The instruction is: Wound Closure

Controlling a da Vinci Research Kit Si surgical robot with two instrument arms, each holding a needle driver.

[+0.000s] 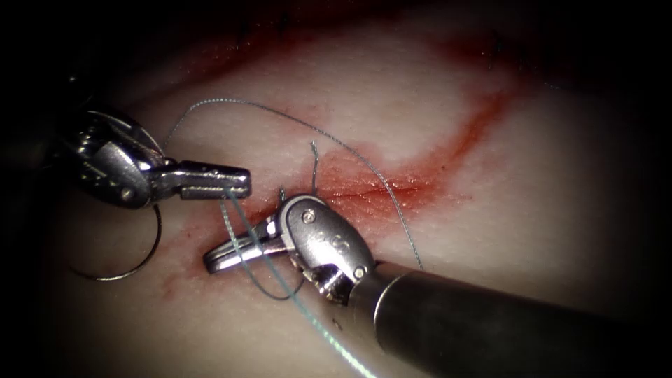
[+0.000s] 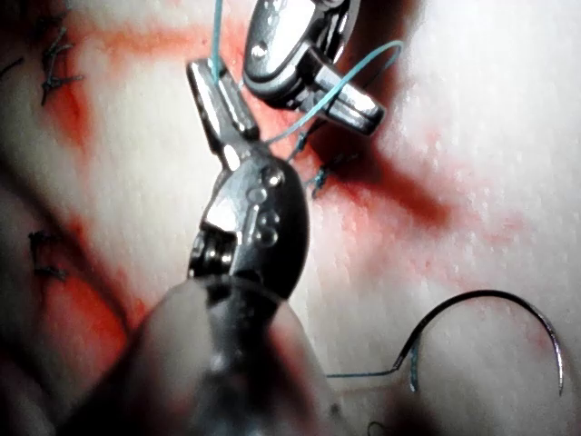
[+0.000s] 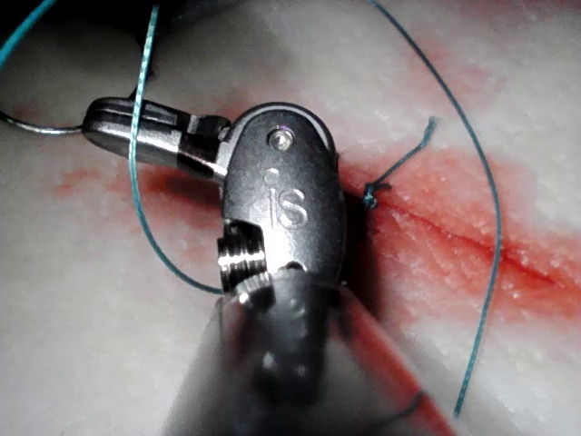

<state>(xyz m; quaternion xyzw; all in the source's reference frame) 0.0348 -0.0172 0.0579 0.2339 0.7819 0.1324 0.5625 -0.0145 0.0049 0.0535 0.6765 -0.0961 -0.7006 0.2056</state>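
Blue thread (image 1: pixel 231 210), limp and thin, is pinched in the left tool's (image 1: pixel 234 182) closed jaws; grip it near the knot. Right tool (image 1: pixel 217 259): jaws closed, thread looped over, apparently holding nothing. Stiff curved needle (image 1: pixel 133 266) lies free on tissue (image 1: pixel 532 182), left of cut (image 1: pixel 378 189).

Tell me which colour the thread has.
Blue-green; the thread shows it best in the left wrist view.

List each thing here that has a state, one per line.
Left claw: shut on the thread.
Right claw: shut, nothing visibly held; thread looped over it.
Needle: free, lying on the tissue left of the cut, not in it.
Knot: tied at the cut, short tails standing up.
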